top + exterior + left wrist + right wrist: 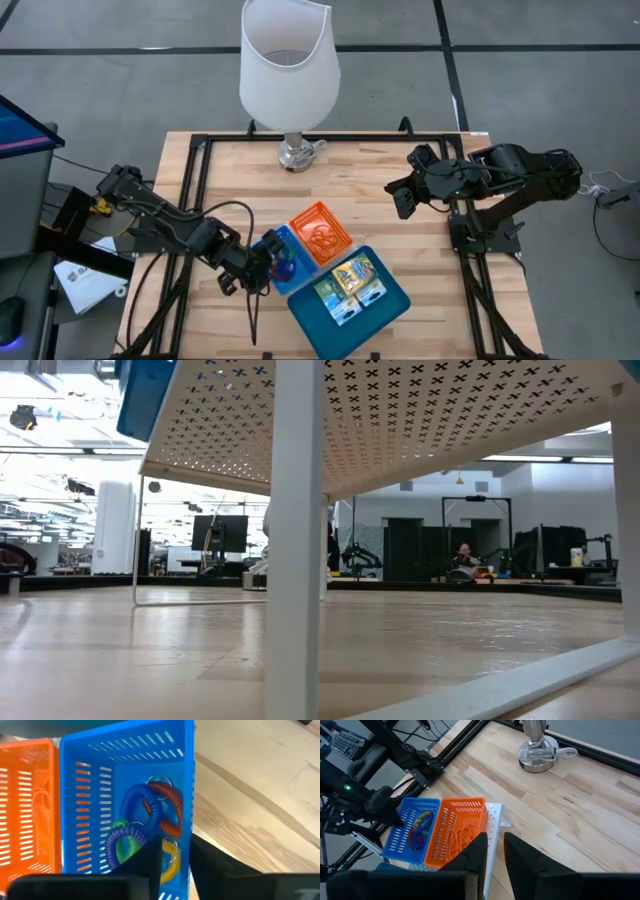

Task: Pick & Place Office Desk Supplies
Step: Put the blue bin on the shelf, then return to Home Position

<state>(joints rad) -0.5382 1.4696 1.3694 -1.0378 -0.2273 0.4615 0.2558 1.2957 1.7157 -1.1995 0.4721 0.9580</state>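
Observation:
A blue slotted basket (285, 258) (415, 827) holds blue, red, green and yellow coil rings (150, 810). It sits side by side with an orange basket (320, 232) (457, 827) that holds orange rubber bands (462, 832). Three colourful printed packages (350, 283) lie in a blue tray (392, 300). My left gripper (262, 262) (177, 855) is open at the blue basket's left wall, with one finger inside and one outside. My right gripper (403, 200) (496, 850) hovers over bare table near the right side, its fingers a narrow gap apart and holding nothing. My left gripper straddles the blue basket's wall (190, 820) on the side toward the table's left edge, coming slanting from above. The inner finger (150, 857) stands clear of the wall, with the yellow coil showing between them. I cannot tell whether the outer finger (210, 862) touches the wall.
A big white lamp (288, 65) stands at the far edge on a metal foot (537, 757). A white perforated rack (492, 827) (400, 410) lies under the baskets and fills the low view. Bare wood lies between the lamp and the baskets. Black frame rails run along the table's sides.

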